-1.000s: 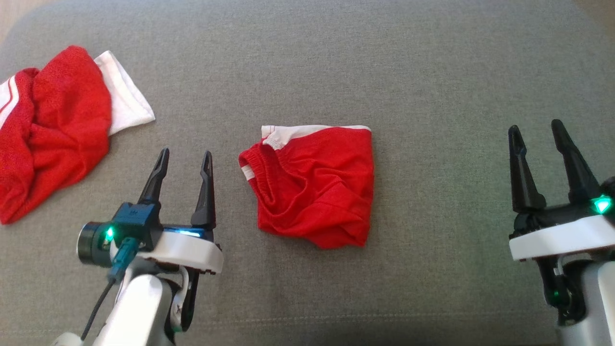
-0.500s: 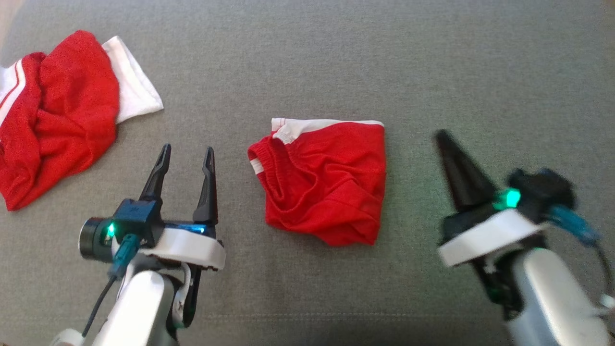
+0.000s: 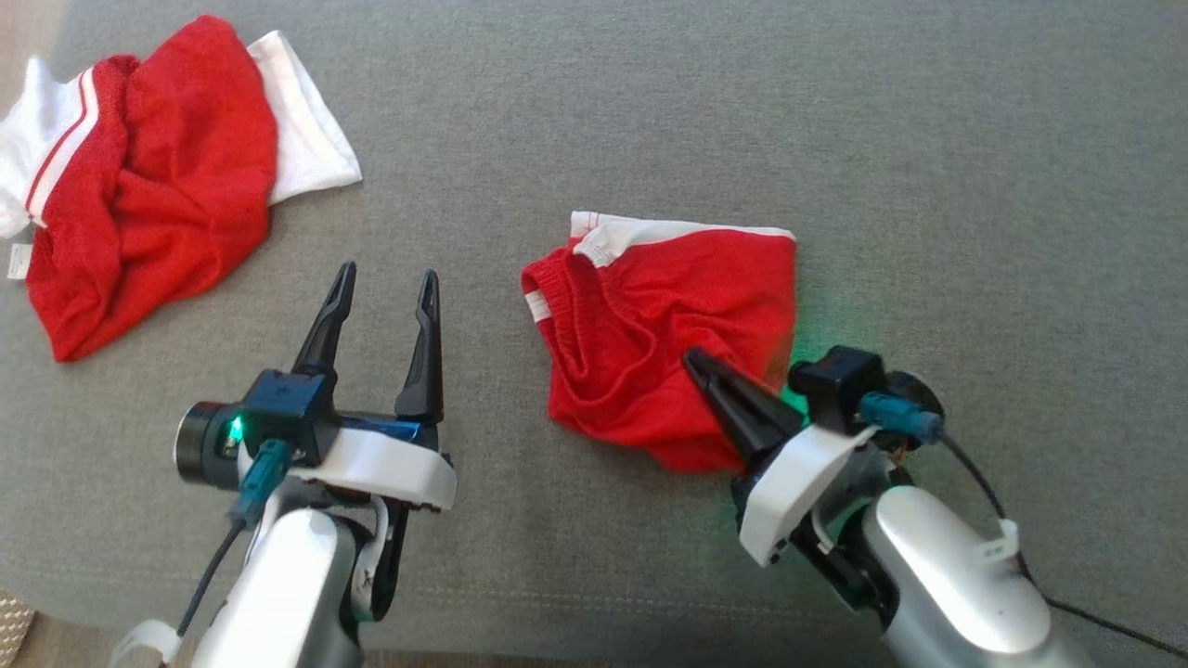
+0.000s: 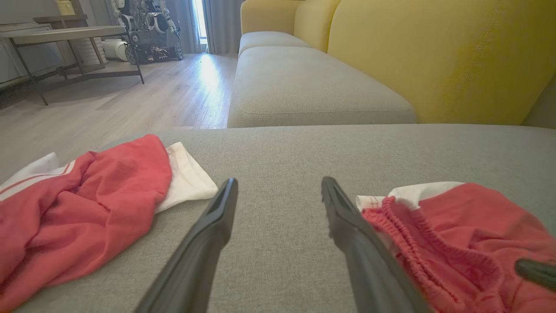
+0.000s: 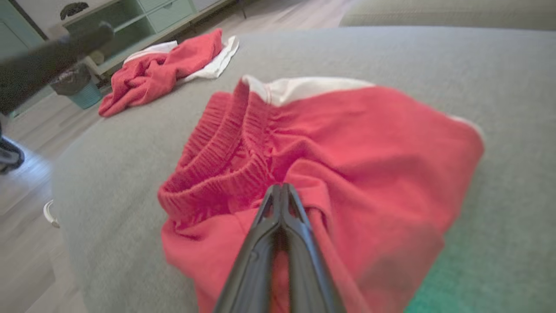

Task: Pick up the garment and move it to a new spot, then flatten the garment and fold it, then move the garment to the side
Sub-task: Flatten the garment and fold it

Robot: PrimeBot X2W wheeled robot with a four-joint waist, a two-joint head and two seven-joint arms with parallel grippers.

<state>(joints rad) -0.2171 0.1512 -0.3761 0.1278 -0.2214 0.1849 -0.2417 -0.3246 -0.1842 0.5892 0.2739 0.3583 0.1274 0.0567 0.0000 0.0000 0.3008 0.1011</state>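
the garment (image 3: 668, 343), red shorts with a white edge, lies folded into a compact block near the middle of the grey cushion (image 3: 974, 186), its waistband (image 3: 549, 301) facing the robot's left. the right gripper (image 3: 696, 360) slants in over the garment's near right corner, its two fingers pressed together into a single point that sits over the red cloth. in the right wrist view no cloth shows between the fingers, so they look closed on nothing rather than pinching a fold. whether the tip presses into the cloth or sits just above it cannot be told. shut like this, the fingers make a narrow stiff blade, which suits nudging or smoothing better than lifting. since the fold already looks done, this is probably the start of sliding the garment to the side. the left gripper (image 3: 387, 276) stands over bare cushion just off the waistband side, apart from the cloth, with its fingers spread wide and holding nothing. it seems parked where it could steady that edge if needed. a second red and white pile (image 3: 148, 176) lies well apart at the cushion's far left, so that side has less room. soft knit on a rough weave may drag and bunch, so a push from one corner could open the fold.
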